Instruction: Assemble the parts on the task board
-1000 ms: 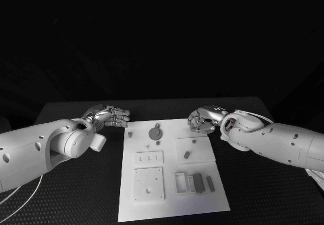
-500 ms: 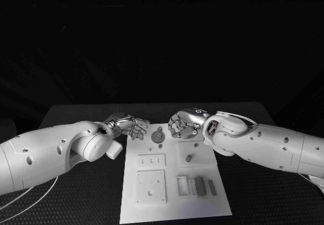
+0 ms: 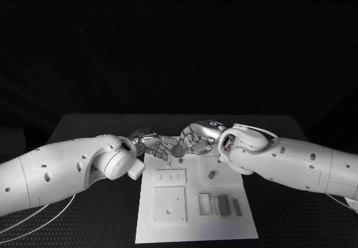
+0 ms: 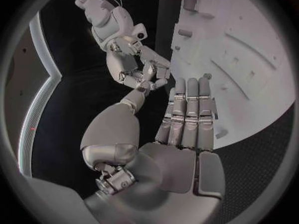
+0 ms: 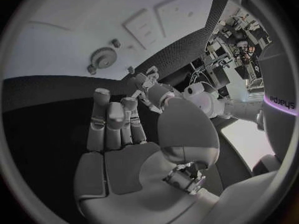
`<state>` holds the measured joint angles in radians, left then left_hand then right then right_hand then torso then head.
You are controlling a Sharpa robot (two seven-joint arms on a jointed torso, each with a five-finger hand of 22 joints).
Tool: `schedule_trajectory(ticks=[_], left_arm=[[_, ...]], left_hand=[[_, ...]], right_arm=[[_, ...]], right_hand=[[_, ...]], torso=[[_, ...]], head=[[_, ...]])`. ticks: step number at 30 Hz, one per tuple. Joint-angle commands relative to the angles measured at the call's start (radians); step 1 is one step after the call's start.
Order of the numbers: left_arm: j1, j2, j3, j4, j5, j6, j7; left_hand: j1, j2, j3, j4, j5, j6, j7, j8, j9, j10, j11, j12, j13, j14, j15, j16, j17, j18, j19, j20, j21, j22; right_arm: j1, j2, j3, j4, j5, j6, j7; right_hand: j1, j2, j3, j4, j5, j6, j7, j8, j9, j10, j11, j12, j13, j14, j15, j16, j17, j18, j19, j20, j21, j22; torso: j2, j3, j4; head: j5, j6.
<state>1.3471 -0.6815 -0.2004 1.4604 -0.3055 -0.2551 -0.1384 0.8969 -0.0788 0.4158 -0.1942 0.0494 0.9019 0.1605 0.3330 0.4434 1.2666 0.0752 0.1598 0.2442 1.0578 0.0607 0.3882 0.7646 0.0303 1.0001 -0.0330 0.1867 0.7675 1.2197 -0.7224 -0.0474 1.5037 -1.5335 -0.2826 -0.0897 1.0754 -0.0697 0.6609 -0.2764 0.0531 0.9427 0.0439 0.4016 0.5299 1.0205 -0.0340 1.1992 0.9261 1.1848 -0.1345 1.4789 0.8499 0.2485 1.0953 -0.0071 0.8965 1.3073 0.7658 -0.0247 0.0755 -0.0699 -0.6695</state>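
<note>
Both hands at far edge of white board (image 3: 195, 227) — left hand (image 3: 153, 144) and right hand (image 3: 195, 138) face each other across round gear (image 3: 179, 150). Gear lies flat on board near far edge, directly between them, just beside both sets of fingertips. Left fingers extended, side by side, holding nothing; right fingers loosely curled, apart, empty. Neither clearly nearer — call it even. Small bars (image 3: 223, 204) wait near board's right corner.

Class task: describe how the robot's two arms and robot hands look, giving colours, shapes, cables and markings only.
Both arms are smooth, rounded white shells dotted with small dark holes. The left robot hand and right robot hand are silver metal with jointed segments. Thin pale cables loop beneath the left arm.
</note>
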Motion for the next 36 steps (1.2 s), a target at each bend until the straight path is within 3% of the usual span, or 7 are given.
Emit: schedule_trajectory(ticks=[1,25,36], left_arm=[[-0.001,0.003,0.001,0.012,-0.016,0.016,-0.022],[-0.001,0.012,0.001,0.020,-0.017,0.041,-0.029],[-0.001,0.012,0.001,0.024,-0.004,0.043,-0.017]], left_hand=[[-0.008,0.010,-0.020,-0.013,0.000,-0.002,0.000,-0.004,-0.001,-0.008,0.000,-0.002,0.009,-0.004,0.003,-0.006,0.007,0.006,-0.005,-0.002,-0.001,0.004],[-0.021,0.028,-0.036,-0.023,0.000,0.005,-0.003,-0.003,-0.003,-0.011,-0.001,-0.004,0.025,-0.002,0.003,-0.014,0.019,0.007,-0.005,-0.002,-0.003,0.008],[-0.010,0.051,-0.033,-0.038,0.000,0.010,-0.005,-0.003,-0.004,-0.010,-0.003,-0.004,0.037,0.003,0.002,-0.018,0.028,0.007,-0.003,-0.003,-0.004,0.012]], right_arm=[[0.000,0.006,0.000,0.001,-0.010,0.013,-0.010],[0.000,0.036,0.000,0.017,-0.007,0.016,-0.004],[0.000,0.055,0.000,0.011,-0.002,0.023,0.000]], right_hand=[[-0.003,0.012,0.000,-0.005,-0.003,0.122,0.026,0.018,0.025,0.006,-0.003,0.006,0.001,0.002,-0.003,0.007,0.002,0.013,0.010,0.000,0.004,0.018],[-0.004,0.012,0.000,-0.008,-0.003,0.122,0.026,0.018,0.026,0.007,-0.003,0.007,0.002,0.002,-0.003,0.008,0.002,0.013,0.011,-0.001,0.004,0.018],[-0.005,0.013,0.000,-0.008,-0.003,0.122,0.026,0.018,0.026,0.007,-0.003,0.007,0.002,0.002,-0.003,0.008,0.003,0.013,0.011,-0.001,0.005,0.018]], torso=[[0.001,0.0004,-0.0007],[0.000,0.0012,-0.0003],[0.000,0.0012,-0.0009]], head=[[0.002,-0.001],[-0.003,-0.005],[-0.004,-0.005]])
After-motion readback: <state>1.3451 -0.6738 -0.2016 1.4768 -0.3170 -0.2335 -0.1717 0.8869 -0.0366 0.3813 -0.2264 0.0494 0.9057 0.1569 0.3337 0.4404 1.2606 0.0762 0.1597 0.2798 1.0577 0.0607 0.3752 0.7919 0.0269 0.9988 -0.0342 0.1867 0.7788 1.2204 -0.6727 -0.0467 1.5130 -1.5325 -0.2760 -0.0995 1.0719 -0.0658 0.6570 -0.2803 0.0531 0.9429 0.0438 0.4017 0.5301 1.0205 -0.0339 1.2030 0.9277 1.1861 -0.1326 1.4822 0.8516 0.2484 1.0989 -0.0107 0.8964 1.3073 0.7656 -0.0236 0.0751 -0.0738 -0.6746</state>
